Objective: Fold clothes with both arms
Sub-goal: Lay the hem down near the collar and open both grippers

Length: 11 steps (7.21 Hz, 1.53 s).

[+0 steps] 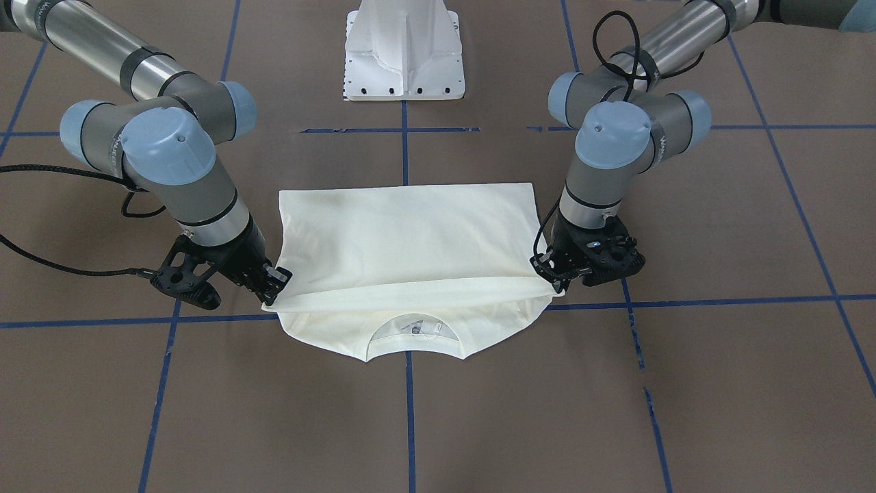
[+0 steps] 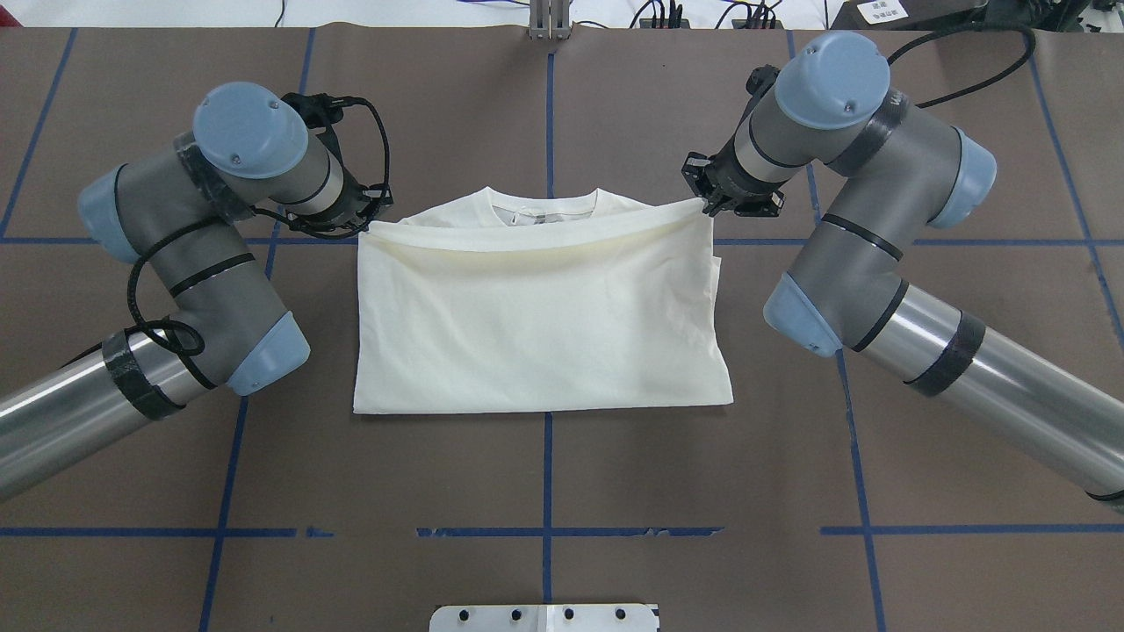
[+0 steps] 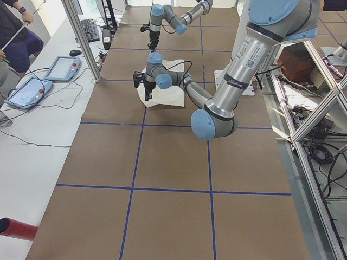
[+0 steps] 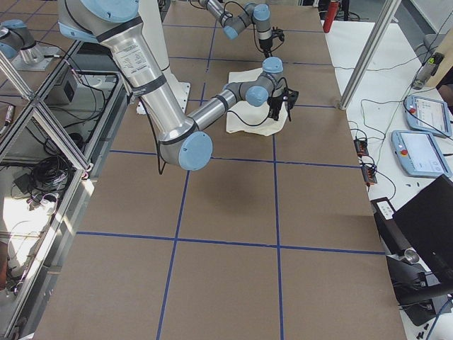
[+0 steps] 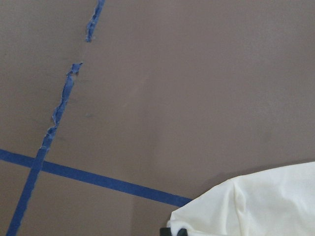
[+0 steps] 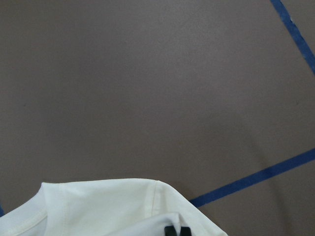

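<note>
The cream T-shirt [image 1: 410, 239] [image 2: 544, 316] lies plain side up on the brown table, folded over on itself. Its collar [image 1: 414, 332] pokes out beyond the lifted folded edge on the side away from the robot. My left gripper [image 1: 556, 279] [image 2: 367, 221] is shut on one corner of that raised edge. My right gripper [image 1: 274, 287] [image 2: 705, 204] is shut on the opposite corner. The edge hangs taut between them just above the collar. Each wrist view shows cream cloth [image 5: 266, 201] [image 6: 98, 206] at the bottom, with black fingertips [image 5: 173, 231] [image 6: 176, 231] pinching it. No print shows.
The white pedestal base [image 1: 404, 55] [image 2: 544, 617] stands on the robot's side of the shirt. Blue tape lines [image 1: 410, 411] grid the brown table. A side bench holds tablets [image 3: 59, 67] and cables, with a person [image 3: 13, 32] beside it.
</note>
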Each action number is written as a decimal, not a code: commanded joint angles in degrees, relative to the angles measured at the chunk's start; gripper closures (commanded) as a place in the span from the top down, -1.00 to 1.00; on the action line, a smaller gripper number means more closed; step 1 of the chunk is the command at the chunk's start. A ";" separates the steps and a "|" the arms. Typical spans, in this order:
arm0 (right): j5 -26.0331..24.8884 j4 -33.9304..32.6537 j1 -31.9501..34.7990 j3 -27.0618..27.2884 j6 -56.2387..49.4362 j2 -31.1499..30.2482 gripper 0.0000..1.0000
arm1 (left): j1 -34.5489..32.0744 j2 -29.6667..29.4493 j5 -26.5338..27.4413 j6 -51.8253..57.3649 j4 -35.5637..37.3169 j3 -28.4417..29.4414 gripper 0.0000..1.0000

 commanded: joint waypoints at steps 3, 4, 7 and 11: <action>-0.34 0.00 0.01 -1.14 -0.10 -0.03 -1.00 | -0.93 -0.85 0.15 0.00 0.07 1.37 -1.00; -0.26 0.00 0.36 -1.14 -0.10 0.06 -1.00 | -1.37 -0.94 0.15 0.17 0.07 1.72 -1.00; -0.34 0.00 0.54 -1.75 -0.10 0.49 -1.00 | -1.38 -1.81 0.07 -0.09 -0.11 2.69 -1.00; 0.01 0.00 0.10 -2.45 -1.67 0.94 -1.00 | -1.20 -2.35 0.07 -0.26 0.07 3.22 -1.00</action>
